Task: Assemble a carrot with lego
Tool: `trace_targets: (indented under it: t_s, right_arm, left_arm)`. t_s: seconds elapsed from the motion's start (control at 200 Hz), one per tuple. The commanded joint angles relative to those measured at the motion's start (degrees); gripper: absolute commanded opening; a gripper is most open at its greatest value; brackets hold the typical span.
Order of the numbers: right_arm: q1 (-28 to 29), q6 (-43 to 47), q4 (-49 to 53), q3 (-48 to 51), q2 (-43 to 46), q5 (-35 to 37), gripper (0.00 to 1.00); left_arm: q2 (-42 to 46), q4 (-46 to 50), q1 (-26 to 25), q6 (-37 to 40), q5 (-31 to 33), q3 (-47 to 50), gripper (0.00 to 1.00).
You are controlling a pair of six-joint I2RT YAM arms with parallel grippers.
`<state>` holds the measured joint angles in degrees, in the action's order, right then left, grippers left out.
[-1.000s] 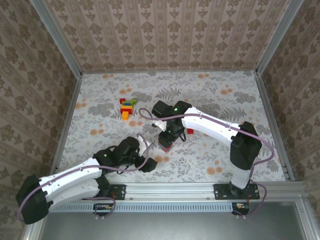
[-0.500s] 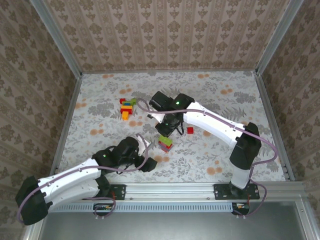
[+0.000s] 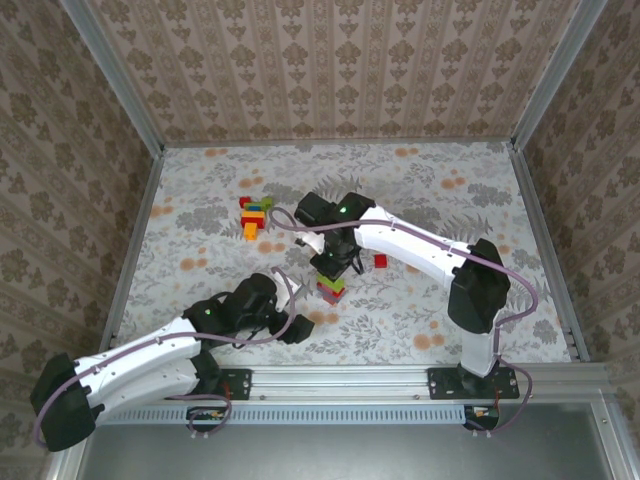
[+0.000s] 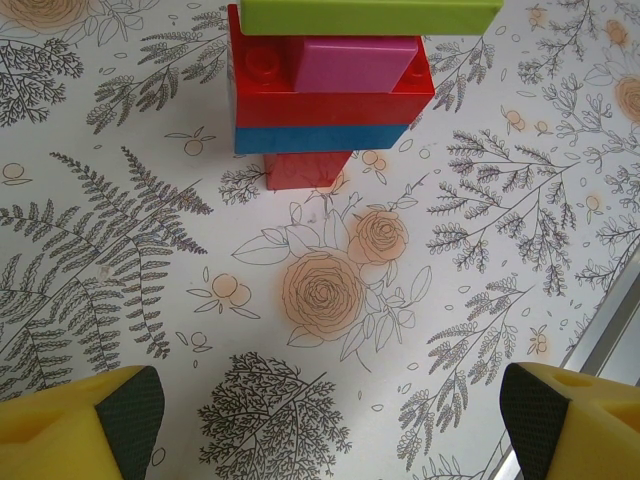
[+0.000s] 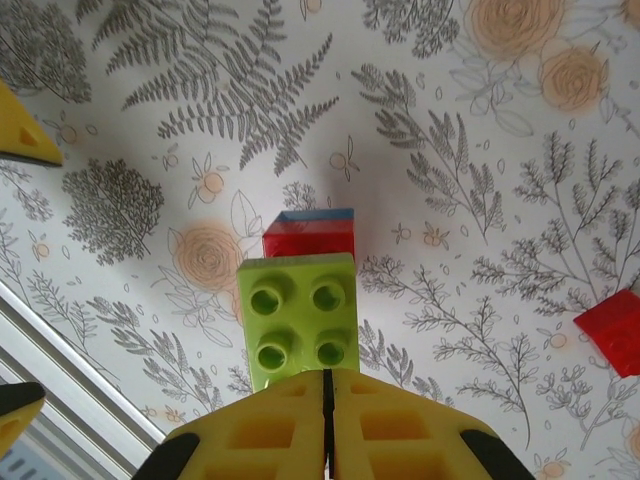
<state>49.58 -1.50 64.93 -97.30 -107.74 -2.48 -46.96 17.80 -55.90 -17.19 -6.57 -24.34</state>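
1. Left hand (image 3: 296, 327) is wide open and empty, near the lego stack (image 3: 331, 288) on the surface.
2. Right hand (image 5: 327, 385), fingers together and empty, is at the top green brick (image 5: 298, 325); a skewed push could topple the stack.
3. Spare bricks (image 3: 254, 215) lie farther back.

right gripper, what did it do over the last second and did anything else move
The right gripper drew back off the brick stack, away from the near edge, uncovering the green brick on top. The left gripper, the stack and the far brick pile stayed put.

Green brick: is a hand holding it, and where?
Nothing is held. The right gripper is shut empty beside the green brick; the left gripper is open.
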Motion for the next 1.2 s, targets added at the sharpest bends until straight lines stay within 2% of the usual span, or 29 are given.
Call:
trace_targets:
  t_s: [0.0,0.39,0.79,1.2]
  right_arm:
    - [0.4,-0.8,1.1,2.3,2.0,-1.1,0.10]
    - [0.4,-0.8,-0.5,5.5,3.0,-1.6,0.10]
    - [0.5,-1.0,0.0,0.4,4.9,-0.7,0.11]
    - [0.5,-0.6,-1.3,1.6,1.3,-2.6,0.10]
  left_arm:
    - [0.4,0.3,-0.5,-0.4,0.5,0.2,0.90]
    - [0.2,0.4,-0.5,-0.3,0.4,0.1,0.90]
    - [0.1,0.3,-0.4,-0.4,0.5,0.1,0.90]
    - [0.3,0.3,-0.4,-0.4,0.4,0.2,0.90]
